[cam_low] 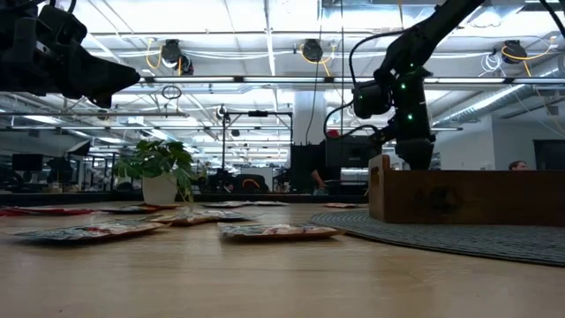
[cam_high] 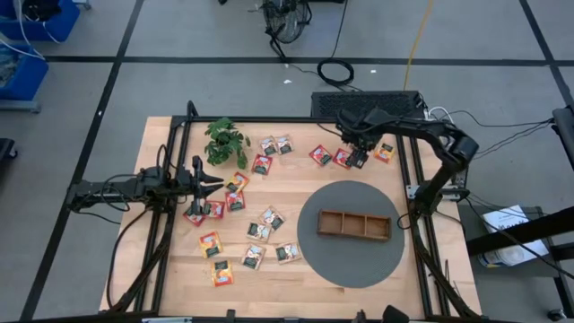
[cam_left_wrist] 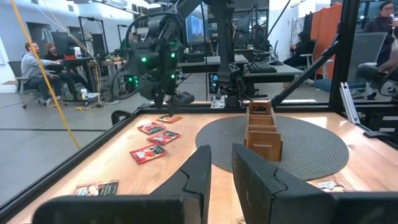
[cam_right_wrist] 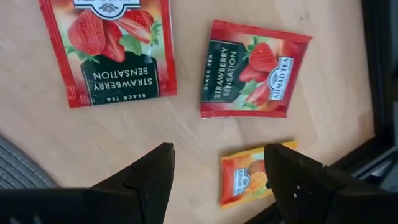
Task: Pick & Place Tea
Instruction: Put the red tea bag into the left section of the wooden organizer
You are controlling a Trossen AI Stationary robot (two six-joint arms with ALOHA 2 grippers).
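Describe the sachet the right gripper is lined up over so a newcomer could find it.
Start at the wooden tray on the round grey mat, then look to the table's far right corner, where the open right gripper hovers. The target is the red strawberry sachet nearest the orange-yellow one by the frame edge, the right-hand of the two red sachets there.

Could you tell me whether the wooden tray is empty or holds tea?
Empty: in the high view, all three compartments of the wooden tray show only bare wood.
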